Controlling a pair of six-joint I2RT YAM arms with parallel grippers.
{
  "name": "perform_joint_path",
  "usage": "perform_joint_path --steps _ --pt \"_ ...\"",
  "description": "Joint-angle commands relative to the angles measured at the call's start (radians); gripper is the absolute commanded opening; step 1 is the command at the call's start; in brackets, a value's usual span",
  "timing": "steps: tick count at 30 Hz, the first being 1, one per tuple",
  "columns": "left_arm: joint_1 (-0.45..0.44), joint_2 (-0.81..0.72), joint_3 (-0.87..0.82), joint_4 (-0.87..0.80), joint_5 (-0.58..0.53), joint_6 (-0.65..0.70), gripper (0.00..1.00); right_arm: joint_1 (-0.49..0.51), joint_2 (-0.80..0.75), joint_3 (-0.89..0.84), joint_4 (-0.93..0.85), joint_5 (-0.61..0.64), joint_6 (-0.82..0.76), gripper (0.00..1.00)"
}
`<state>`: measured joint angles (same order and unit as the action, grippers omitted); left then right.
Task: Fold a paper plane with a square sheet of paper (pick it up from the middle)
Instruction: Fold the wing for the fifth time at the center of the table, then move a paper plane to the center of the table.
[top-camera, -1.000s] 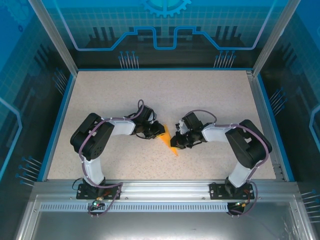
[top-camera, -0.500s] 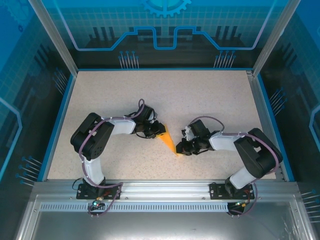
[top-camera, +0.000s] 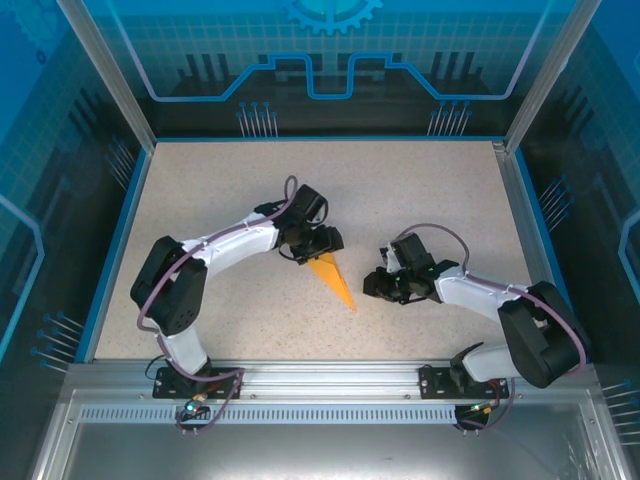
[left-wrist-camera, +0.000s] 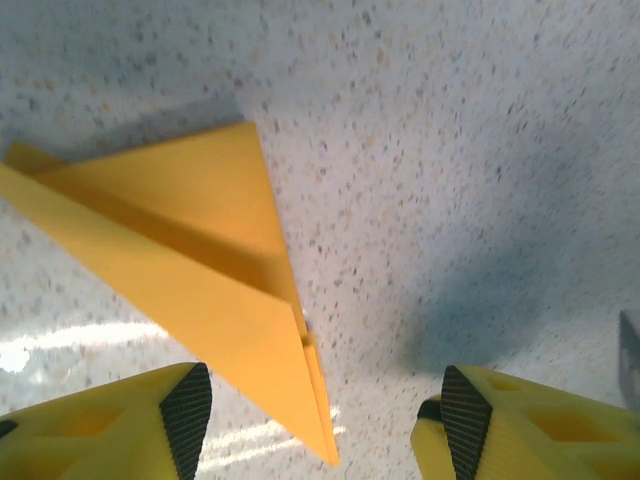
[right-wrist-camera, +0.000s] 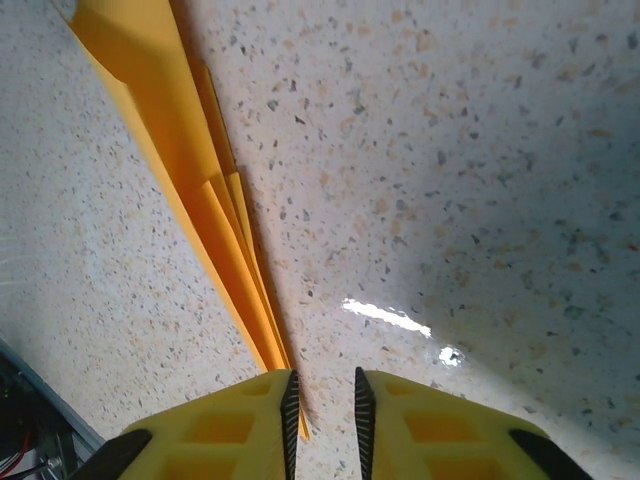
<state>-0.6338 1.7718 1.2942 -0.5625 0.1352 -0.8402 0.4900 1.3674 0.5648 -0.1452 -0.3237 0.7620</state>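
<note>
— How's the left claw (top-camera: 325, 243)?
— Wide open, empty, over the plane's (top-camera: 336, 279) wide end, mid-frame on the table (top-camera: 220, 180). Right claw (top-camera: 372, 286) is pinched nearly closed, empty, beside the tip.
— Plan?
— I'd lift straight up; sideways brushes could skew it.

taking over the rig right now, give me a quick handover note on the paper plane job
Left gripper: open, empty, by the wide end of the paper plane.
Right gripper: jaws almost together, empty, beside the plane's pointed tip.
Plane: flat on the table between the arms, tip toward the bases.
Done: folded into a slim, creased dart.
Left: probably just checking the folds and pulling both arms back.
</note>
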Motion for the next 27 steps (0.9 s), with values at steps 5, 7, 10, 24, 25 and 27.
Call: perform_joint_path --steps 5,7,10,24,25,27 --pt "-0.053 0.141 0.106 -0.239 -0.114 -0.102 0.69 -0.01 -0.014 0.036 0.02 0.017 0.0 0.27" --pt "-0.055 0.183 0.14 -0.271 -0.113 -0.109 0.69 -0.008 -0.006 0.035 0.034 0.006 0.007 0.27" --pt "-0.053 0.22 0.165 -0.286 -0.109 -0.111 0.69 -0.002 0.01 0.034 0.048 -0.005 0.013 0.28" --pt "-0.041 0.138 0.094 -0.192 -0.098 -0.085 0.71 0.067 0.135 0.085 0.102 -0.021 0.026 0.28" --pt "-0.039 0.128 0.085 -0.182 -0.101 -0.085 0.73 0.07 0.141 0.088 0.107 -0.023 0.028 0.28" --pt "-0.032 0.114 0.074 -0.161 -0.098 -0.08 0.8 0.072 0.153 0.1 0.1 -0.023 0.025 0.28"
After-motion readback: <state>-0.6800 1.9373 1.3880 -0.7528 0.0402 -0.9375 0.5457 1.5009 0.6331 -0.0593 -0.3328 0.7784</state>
